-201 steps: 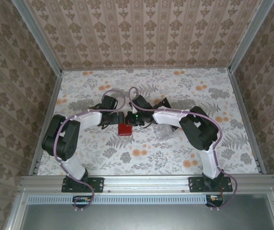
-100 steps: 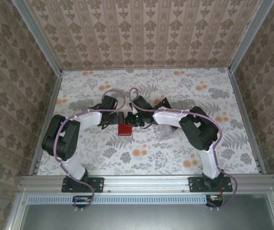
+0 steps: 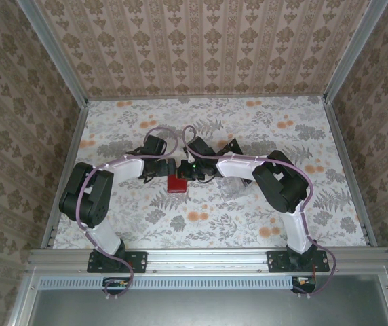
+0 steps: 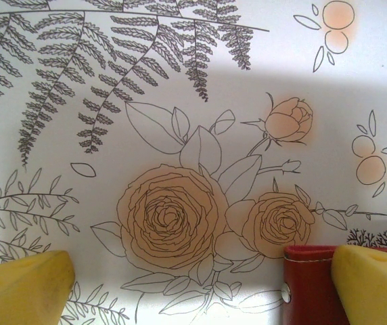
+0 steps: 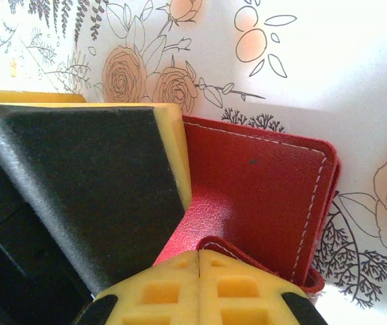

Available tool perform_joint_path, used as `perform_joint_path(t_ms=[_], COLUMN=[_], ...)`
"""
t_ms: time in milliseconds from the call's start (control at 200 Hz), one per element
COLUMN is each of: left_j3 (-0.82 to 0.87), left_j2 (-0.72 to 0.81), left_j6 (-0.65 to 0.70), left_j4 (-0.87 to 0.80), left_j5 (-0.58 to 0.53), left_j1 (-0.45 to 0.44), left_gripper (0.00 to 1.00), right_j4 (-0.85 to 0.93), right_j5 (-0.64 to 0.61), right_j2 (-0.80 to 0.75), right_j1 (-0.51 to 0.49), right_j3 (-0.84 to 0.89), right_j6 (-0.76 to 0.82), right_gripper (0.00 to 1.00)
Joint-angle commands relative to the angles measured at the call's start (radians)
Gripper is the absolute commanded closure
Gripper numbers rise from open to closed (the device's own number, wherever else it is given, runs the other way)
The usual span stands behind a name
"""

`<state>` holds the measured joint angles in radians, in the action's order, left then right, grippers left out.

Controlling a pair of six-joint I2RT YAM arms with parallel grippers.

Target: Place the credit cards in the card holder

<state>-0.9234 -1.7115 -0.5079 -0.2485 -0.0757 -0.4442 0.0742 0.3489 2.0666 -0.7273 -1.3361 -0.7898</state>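
**Red card holder flat at table centre**

The card holder [image 3: 177, 183] lies flat, roughly square, its inside hidden. At its 1 o'clock the right gripper [image 5: 200, 267] is pressed together against a lifted flap. At 10 o'clock the left gripper [image 4: 200, 281] stands spread.

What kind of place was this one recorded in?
Probably a staged robot test booth, not a real room: wallpapered panels in metal framing, a flower-print tabletop, and left arm and right arm bolted to a rail.
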Motion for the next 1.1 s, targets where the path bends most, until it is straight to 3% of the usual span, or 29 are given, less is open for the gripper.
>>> perform_joint_path(t_ms=[0, 1095], left_j3=[0.029, 0.029], left_j2=[-0.037, -0.039], left_j6=[-0.001, -0.001], left_j4=[-0.032, -0.034], left_j5=[0.023, 0.021], left_j1=[-0.004, -0.004], left_gripper=[0.01, 0.01], right_j4=[-0.001, -0.045], right_j5=[-0.007, -0.025], right_j2=[0.026, -0.013], right_j1=[0.001, 0.002], right_j3=[0.024, 0.161], right_j6=[-0.008, -0.041], right_gripper=[1.0, 1.0])
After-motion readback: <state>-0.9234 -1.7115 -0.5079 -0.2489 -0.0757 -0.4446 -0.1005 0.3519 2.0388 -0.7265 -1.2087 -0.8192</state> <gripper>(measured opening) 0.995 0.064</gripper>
